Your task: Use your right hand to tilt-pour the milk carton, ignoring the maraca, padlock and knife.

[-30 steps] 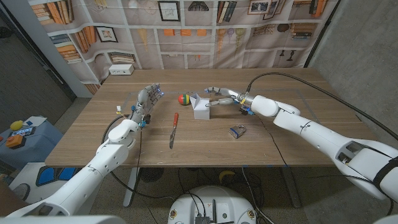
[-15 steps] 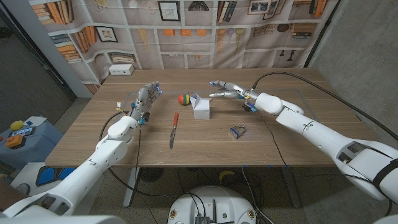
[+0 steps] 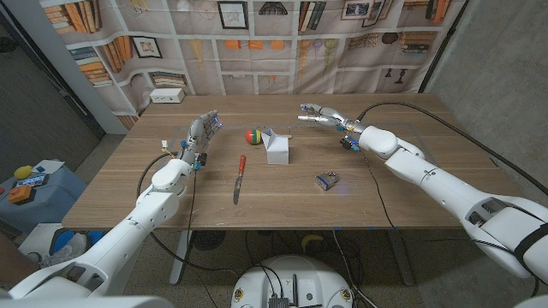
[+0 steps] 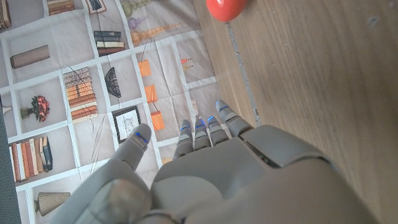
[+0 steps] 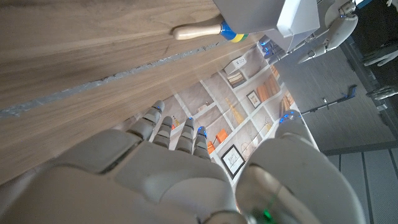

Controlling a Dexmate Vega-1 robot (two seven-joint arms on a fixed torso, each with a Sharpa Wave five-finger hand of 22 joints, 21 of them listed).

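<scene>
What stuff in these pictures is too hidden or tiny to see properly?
- Maraca: in the head view the milk carton hides its handle.
- Padlock: too small in the head view to show whether it is locked.
- Milk carton: cut off by the right wrist view's edge.

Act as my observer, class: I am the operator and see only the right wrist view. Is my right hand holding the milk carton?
Observer: No. In the head view the right hand is open and apart from the milk carton, which stands upright.
Operator: What lies nearer the robot than the carton?
Observer: A padlock lies on the table, on your arm's side.
Operator: And the knife?
Observer: The knife lies on the carton's other side, towards the left hand.
</scene>
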